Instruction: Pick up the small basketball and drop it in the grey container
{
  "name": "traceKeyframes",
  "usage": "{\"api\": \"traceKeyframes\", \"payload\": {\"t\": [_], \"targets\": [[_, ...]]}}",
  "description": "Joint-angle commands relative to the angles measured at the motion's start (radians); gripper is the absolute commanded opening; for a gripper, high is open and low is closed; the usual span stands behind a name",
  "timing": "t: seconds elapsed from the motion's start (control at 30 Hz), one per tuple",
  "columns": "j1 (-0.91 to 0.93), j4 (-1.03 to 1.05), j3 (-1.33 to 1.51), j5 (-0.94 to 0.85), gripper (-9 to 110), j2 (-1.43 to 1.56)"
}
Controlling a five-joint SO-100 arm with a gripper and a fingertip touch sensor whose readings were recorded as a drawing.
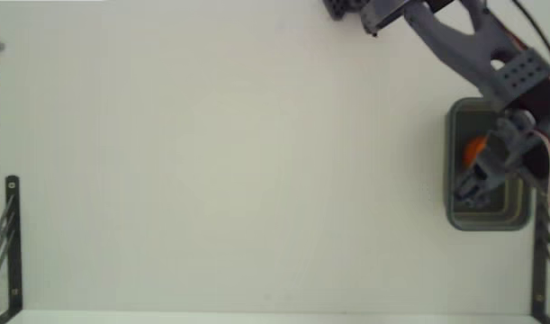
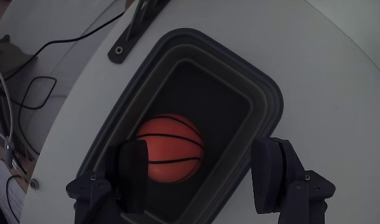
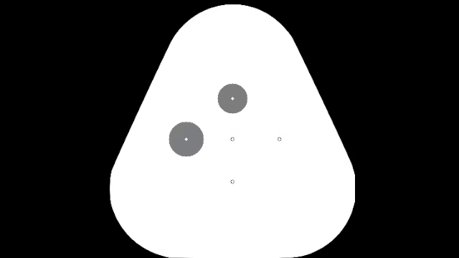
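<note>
Fixed view: high, straight down on white worktop (image 1: 256,162). Wrist view: close, down between fingers (image 2: 132,171). Shared: grey container (image 1: 455,162).

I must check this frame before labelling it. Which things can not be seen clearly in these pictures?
- Ball: fixed view, mostly hidden by the arm; only an orange patch shows.
- Container: fixed view, its right side is covered by the arm.
- Ball's left side: wrist view, behind one finger.
- Gripper: wrist view, its base is cut off by the bottom edge.
</note>
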Motion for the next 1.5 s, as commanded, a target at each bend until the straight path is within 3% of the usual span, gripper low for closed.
{"api": "traceKeyframes", "payload": {"t": [0.0,0.8,1.47], "targets": [[-0.019,-0.008,-0.033,0.005,110,0.017],[-0.002,-0.008,-0.01,0.005,110,0.04],[0.139,-0.007,0.173,0.005,110,0.225]]}}
